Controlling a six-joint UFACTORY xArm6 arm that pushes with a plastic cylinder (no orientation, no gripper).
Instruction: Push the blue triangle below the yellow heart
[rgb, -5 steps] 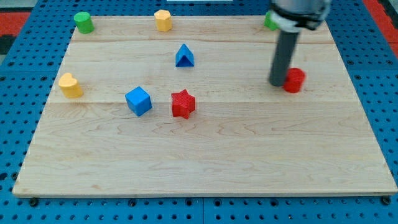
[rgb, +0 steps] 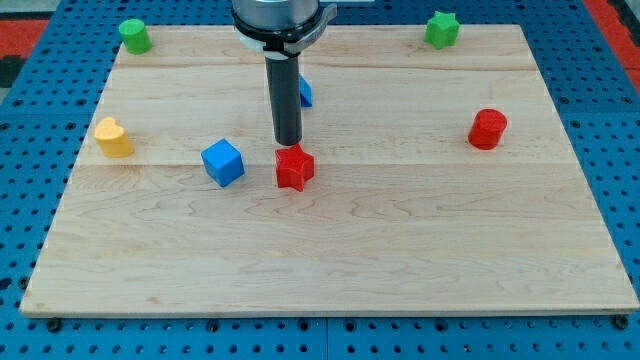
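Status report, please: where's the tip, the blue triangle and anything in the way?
My tip just above red star. Blue triangle mostly hidden behind rod. Yellow heart far left; blue cube between.

My tip (rgb: 289, 143) has moved from beside the red cylinder (rgb: 488, 129) to just above the red star (rgb: 294, 167), the rod now hiding most of the blue triangle (rgb: 305, 93).

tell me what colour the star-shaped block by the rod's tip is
Red, clearest in the camera view.
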